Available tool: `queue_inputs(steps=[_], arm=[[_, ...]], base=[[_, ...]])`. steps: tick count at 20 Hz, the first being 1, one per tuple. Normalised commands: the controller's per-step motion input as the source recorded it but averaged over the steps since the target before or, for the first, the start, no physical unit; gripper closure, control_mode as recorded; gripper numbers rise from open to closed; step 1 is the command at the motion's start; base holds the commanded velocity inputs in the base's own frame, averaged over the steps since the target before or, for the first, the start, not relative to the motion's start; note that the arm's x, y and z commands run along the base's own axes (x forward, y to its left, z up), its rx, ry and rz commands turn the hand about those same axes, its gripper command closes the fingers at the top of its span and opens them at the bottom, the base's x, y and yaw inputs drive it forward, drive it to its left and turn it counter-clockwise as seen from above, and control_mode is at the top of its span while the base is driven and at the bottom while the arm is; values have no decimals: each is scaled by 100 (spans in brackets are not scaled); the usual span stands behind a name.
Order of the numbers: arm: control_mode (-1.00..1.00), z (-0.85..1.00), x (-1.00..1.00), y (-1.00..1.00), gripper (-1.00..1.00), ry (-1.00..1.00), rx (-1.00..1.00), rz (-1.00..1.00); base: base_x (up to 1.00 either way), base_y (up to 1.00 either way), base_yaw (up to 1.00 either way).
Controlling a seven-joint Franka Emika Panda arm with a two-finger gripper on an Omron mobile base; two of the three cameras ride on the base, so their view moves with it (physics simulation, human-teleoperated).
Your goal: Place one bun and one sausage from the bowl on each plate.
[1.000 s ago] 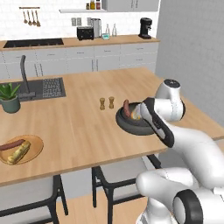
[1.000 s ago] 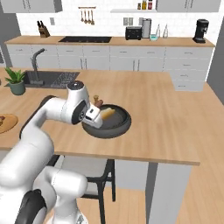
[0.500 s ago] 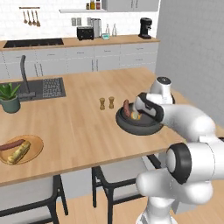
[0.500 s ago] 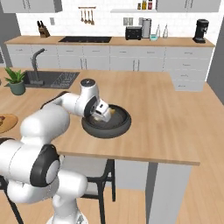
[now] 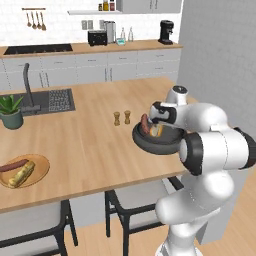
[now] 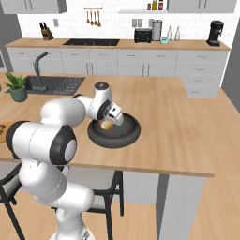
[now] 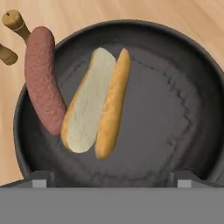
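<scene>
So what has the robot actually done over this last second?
The arm swung in over the bowl, bringing the open gripper down above the bun and sausage. Nothing was grasped. The tan plate, already filled, stayed put.

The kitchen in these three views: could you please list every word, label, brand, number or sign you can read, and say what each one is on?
None: no readable text shows anywhere.
The bowl, bun and sausage are plain.
The tan plate and the two small shakers bear no marks.
The toaster, coffee machine and shelf jars are too small to show any label.
</scene>
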Motion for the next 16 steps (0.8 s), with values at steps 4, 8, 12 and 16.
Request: queue_inputs(steps=[4,8,12,16], arm=[[-100,-18,57,0,-100,0,0,0],[-100,-31,57,1,-100,0,0,0],[-100,-37,44,3,-100,0,0,0],[-100,-36,24,1,-100,0,0,0]], base=[[0,0,0],[0,0,0],[0,0,0],[0,0,0]])
